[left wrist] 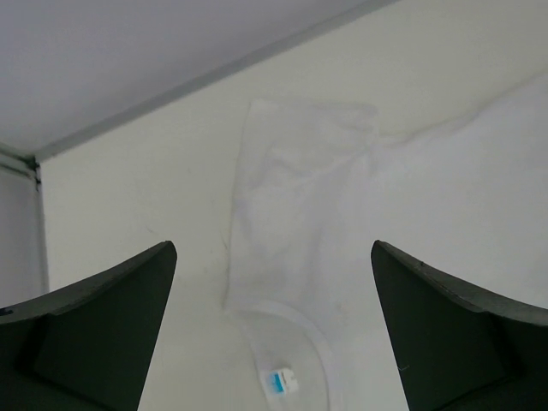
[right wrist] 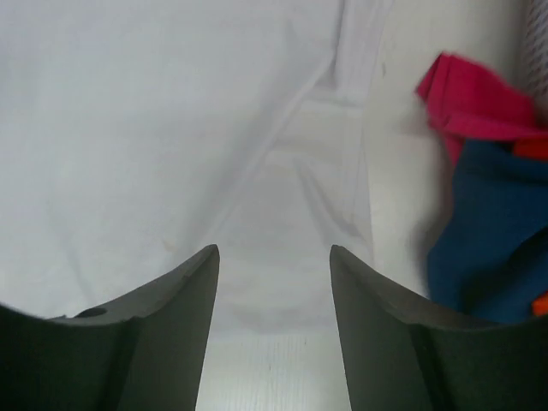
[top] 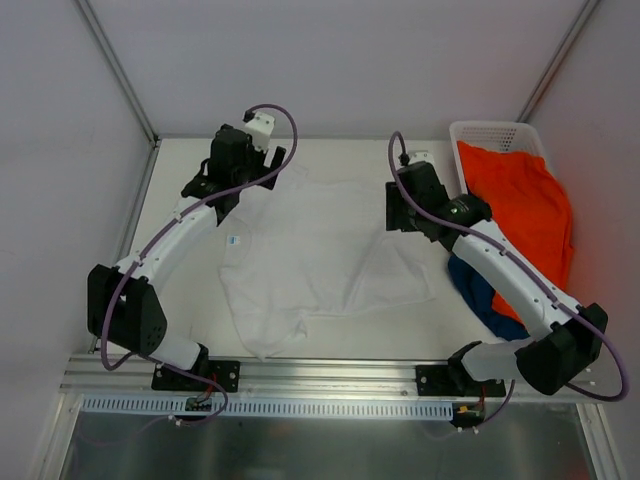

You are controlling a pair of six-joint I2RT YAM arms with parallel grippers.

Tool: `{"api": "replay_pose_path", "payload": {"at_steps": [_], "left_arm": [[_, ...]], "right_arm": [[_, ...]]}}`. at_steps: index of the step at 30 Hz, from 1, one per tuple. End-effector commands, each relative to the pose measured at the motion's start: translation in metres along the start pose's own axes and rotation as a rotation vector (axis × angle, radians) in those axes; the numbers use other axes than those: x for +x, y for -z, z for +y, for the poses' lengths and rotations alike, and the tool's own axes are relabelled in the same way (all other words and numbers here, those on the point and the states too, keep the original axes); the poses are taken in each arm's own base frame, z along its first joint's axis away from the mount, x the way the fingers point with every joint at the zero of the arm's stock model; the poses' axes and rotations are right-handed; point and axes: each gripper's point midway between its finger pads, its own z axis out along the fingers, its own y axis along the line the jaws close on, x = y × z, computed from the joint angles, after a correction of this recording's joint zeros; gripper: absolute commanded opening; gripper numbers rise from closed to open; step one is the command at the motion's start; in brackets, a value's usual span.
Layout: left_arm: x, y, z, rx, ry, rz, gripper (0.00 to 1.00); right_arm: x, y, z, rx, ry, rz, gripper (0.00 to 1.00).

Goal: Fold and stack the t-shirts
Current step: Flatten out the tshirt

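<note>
The white t-shirt (top: pixel 310 250) lies spread on the table, its collar and blue label (top: pixel 233 241) at the left. In the left wrist view its collar (left wrist: pixel 291 321) and a sleeve (left wrist: pixel 300 171) lie flat. My left gripper (top: pixel 254 160) (left wrist: pixel 272 248) is open and empty above the collar area. My right gripper (top: pixel 400 215) (right wrist: pixel 272 250) is open and empty over the shirt's far right edge (right wrist: pixel 282 282). The orange t-shirt (top: pixel 520 210) hangs out of the basket. The navy t-shirt (top: pixel 480 290) (right wrist: pixel 479 223) and the magenta t-shirt (right wrist: pixel 471 98) lie to the right of the white one.
The white lattice basket (top: pixel 490 130) stands at the back right corner. Walls close the table at the back and both sides, with a metal post at the far left corner (top: pixel 120 70). A metal rail (top: pixel 320 375) runs along the near edge.
</note>
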Motion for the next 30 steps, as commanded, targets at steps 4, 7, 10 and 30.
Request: {"api": "replay_pose_path", "payload": {"at_steps": [4,7,10,30], "left_arm": [[0.038,0.061,-0.011,0.014,0.099,0.057,0.99],[0.04,0.078,-0.021,0.032,0.076,0.043,0.99],[0.035,0.086,-0.03,0.046,0.011,0.053,0.99],[0.025,0.11,-0.03,0.038,0.01,0.005,0.99]], "right_arm": [[0.094,-0.027,0.014,-0.082,-0.158,0.211,0.32],[0.123,-0.035,0.007,-0.052,-0.177,0.25,0.01],[0.142,-0.047,0.01,-0.059,-0.185,0.28,0.01],[0.209,-0.101,-0.038,0.143,-0.359,0.437,0.01]]}}
